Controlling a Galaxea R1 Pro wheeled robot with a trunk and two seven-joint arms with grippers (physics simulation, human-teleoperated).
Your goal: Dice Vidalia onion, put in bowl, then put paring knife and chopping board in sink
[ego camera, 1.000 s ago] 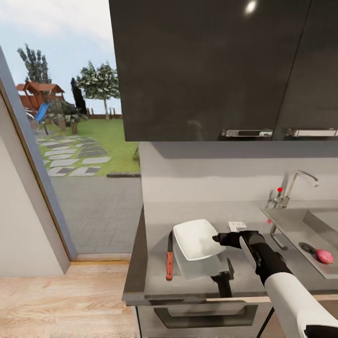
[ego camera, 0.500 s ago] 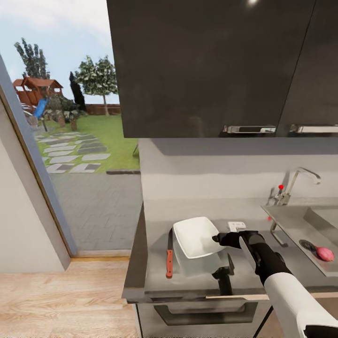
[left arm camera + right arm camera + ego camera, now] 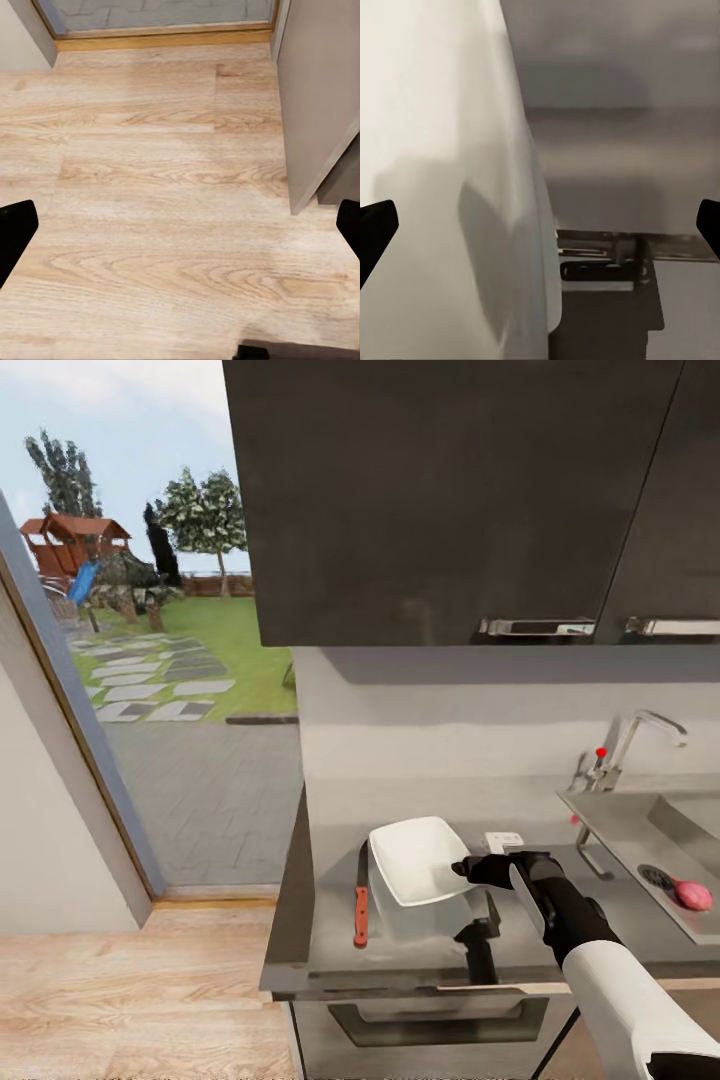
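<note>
While a glass door at the far left shows a garden with a playhouse, the grey desk [image 3: 330, 950] begins right of the wooden floor [image 3: 130, 1000] and runs under dark wall cabinets [image 3: 450, 500]. On the desk's left part lies the paring knife [image 3: 361, 908], red handle toward the near edge, dark blade pointing far. Just right of it stands a white square bowl. The right claw [image 3: 468, 868] is at the right edge of the bowl; in the right wrist view the bowl [image 3: 442, 180] fills only the left part of the space between the two dark fingertips [image 3: 375, 225], which stand wide apart at the frame's sides, so whether they grip the bowl cannot be told. A small white object [image 3: 503, 841] sits on the desk just beyond the claw. Further right is the steel sink [image 3: 620, 825] with its faucet [image 3: 635, 740] at the far side, and the pinkish Vidalia onion [image 3: 692, 895] lies in the basin near the drain. The left claw [image 3: 180, 225] hangs wide over the wooden floor beside a cabinet corner.
</note>
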